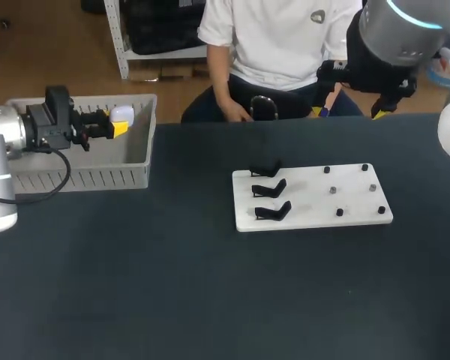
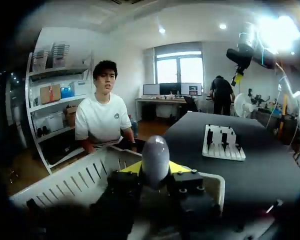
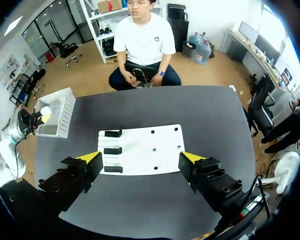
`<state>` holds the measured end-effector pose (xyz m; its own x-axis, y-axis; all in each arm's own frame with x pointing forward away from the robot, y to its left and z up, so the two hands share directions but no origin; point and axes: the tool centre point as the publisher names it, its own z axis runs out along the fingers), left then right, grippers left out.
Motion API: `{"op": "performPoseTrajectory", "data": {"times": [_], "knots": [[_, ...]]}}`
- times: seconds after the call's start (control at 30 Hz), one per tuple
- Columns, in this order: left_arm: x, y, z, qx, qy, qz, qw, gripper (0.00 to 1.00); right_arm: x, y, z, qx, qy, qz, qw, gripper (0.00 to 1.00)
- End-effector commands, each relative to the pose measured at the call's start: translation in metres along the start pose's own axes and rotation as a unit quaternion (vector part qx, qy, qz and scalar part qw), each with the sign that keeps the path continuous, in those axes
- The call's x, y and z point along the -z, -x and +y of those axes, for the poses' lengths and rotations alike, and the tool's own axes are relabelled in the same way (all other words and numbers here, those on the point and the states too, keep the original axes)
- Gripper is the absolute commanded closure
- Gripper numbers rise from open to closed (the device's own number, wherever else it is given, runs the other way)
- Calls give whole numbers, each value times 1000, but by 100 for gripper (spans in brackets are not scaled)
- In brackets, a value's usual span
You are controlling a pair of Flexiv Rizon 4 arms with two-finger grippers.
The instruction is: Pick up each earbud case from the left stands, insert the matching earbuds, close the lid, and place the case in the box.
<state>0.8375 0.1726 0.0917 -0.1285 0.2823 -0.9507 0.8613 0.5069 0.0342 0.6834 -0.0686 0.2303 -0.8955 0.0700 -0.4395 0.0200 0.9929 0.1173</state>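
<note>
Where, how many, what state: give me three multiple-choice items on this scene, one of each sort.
1. Where is the earbud case? A on the tabletop; B in the left gripper, over the box; C in a person's hand.
2. How many black stands on the white board? A two; B three; C five.
3. Right gripper: A open, empty; B shut on a case; C shut on an earbud.
Key: B, clamped from both sides above the box; B, three in a column; A, spread wide with nothing held.

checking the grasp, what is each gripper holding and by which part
Left gripper pinches the earbud case by its sides, near one end. Right gripper is open, holding nothing.
</note>
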Motion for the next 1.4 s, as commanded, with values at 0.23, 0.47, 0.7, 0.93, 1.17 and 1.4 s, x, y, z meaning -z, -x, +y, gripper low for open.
{"op": "performPoseTrajectory", "data": {"times": [0.23,0.47,0.7,0.93,1.17,1.4], "knots": [[-4,-34,6,45,0,23,999,100,1,-3,-1,-1,0,-4,1000,0],[5,-25,4,43,16,16,999,0,1,-3,-1,-1,0,-4,1000,0],[11,11,-27,19,1,4,1000,0,1,-2,-5,24,20,-10,999,0],[7,33,-60,12,-14,21,1000,0,-2,-8,-22,82,53,-6,995,0],[0,43,-98,24,-23,35,999,0,-7,-15,-41,121,72,9,990,0],[-12,54,-139,41,-31,38,998,0,-8,-14,-58,130,99,13,986,0]]}}
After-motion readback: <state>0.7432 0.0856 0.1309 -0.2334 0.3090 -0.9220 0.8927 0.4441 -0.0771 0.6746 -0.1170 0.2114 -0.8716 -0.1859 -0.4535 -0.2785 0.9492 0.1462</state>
